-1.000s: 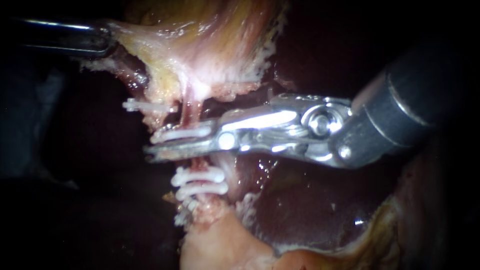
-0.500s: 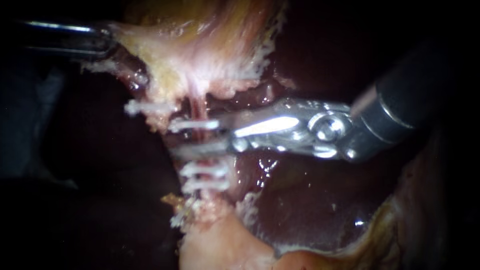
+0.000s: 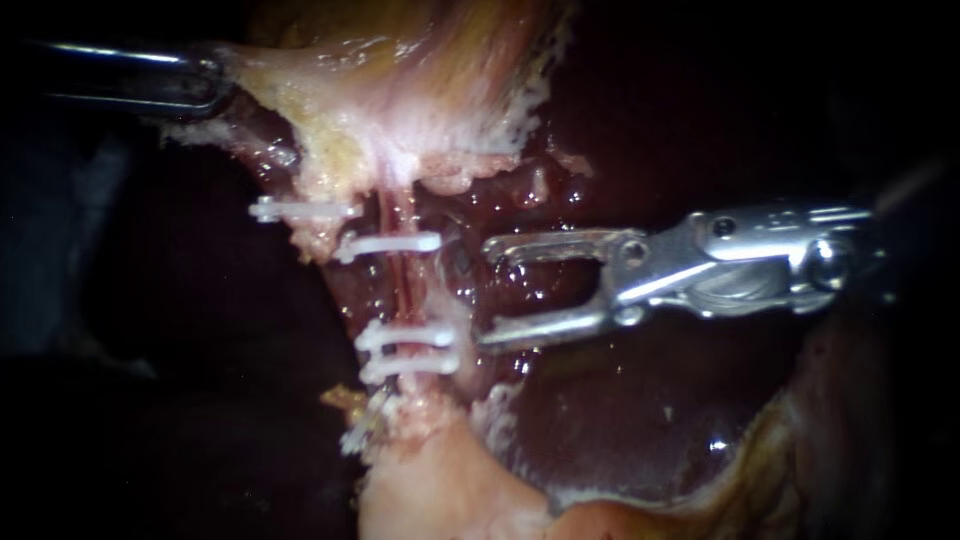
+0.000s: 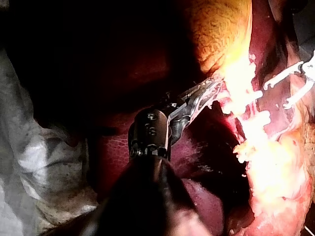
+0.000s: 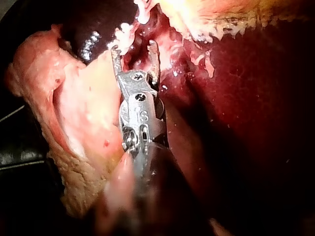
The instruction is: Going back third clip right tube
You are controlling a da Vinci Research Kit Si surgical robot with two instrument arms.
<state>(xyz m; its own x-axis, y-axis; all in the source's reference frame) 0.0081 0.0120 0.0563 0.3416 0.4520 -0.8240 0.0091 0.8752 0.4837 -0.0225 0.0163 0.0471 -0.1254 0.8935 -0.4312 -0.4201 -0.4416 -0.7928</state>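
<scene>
A thin reddish tube (image 3: 399, 290) runs down from the pale gallbladder tissue (image 3: 400, 90). It carries one white clip (image 3: 390, 243) high up and two white clips (image 3: 405, 338) close together lower down. A further white clip (image 3: 300, 210) sits to the left on neighbouring tissue. My right instrument (image 3: 488, 290) stands just right of the tube, its jaws open and empty; the right wrist view shows the same instrument (image 5: 135, 53) open short of the clips (image 5: 125, 37). My left instrument (image 3: 220, 78) is shut on the gallbladder tissue at the upper left, and the left wrist view shows that instrument (image 4: 211, 91) gripping it.
Dark red liver (image 3: 620, 400) lies behind and below my right instrument. A pale stump of tissue (image 3: 440, 490) rises under the lower clips. White cloth (image 4: 29, 162) shows beside the liver in the left wrist view.
My right instrument has let go of the upper clip, left it on the tube, opened its jaws and drawn back to the right. The left instrument has held still.
</scene>
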